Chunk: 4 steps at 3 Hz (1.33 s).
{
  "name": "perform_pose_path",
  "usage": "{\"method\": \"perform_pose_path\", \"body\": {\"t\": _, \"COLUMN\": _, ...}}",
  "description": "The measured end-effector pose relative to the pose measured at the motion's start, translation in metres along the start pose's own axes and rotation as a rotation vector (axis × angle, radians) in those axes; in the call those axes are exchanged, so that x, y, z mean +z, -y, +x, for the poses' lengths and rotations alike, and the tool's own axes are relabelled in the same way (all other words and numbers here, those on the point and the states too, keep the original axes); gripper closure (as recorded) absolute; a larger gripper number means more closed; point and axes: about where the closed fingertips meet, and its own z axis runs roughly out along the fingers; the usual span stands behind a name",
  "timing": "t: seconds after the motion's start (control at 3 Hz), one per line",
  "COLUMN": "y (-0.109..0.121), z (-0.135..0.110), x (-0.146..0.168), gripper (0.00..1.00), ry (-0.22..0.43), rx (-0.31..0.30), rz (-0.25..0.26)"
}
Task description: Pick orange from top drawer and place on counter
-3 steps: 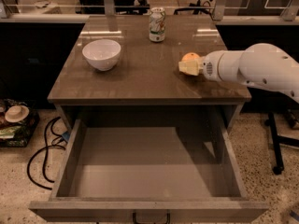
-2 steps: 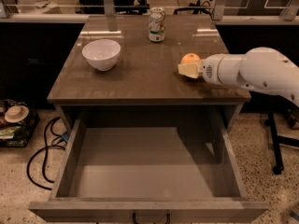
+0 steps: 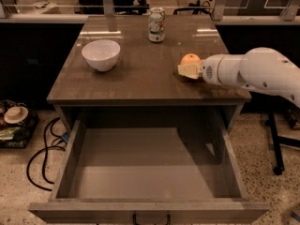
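The orange (image 3: 190, 58) rests low on the counter (image 3: 140, 74), at its right side. My gripper (image 3: 187, 67) reaches in from the right on the white arm (image 3: 253, 71), sits right against the orange and hides its lower front part. The top drawer (image 3: 145, 172) is pulled wide open below the counter. Its grey floor is bare, and its dark handle (image 3: 151, 218) shows at the bottom edge.
A white bowl (image 3: 101, 54) stands on the counter's left side. A drink can (image 3: 156, 25) stands at the back middle. Cables (image 3: 40, 153) and clutter (image 3: 16, 121) lie on the floor to the left. A chair base (image 3: 276, 139) is on the right.
The arm and the orange have hardly moved. The orange stays at the gripper. The bowl, can and drawer have not moved.
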Motion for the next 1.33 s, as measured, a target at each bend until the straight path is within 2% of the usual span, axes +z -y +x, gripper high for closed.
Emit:
{"method": "perform_pose_path", "body": {"t": 0.67, "y": -0.0032, "z": -0.0002, "x": 0.0021, "gripper": 0.13, "ry": -0.001, "rx": -0.002, "rz": -0.005}}
{"method": "perform_pose_path", "body": {"t": 1.0, "y": -0.0047, "z": -0.0003, "x": 0.003, "gripper": 0.0, "ry": -0.002, "rx": -0.003, "rz": -0.008}}
{"method": "perform_pose_path", "body": {"t": 1.33, "y": -0.0048, "z": -0.0003, "x": 0.0031, "gripper": 0.0, "ry": -0.002, "rx": -0.003, "rz": -0.008}}
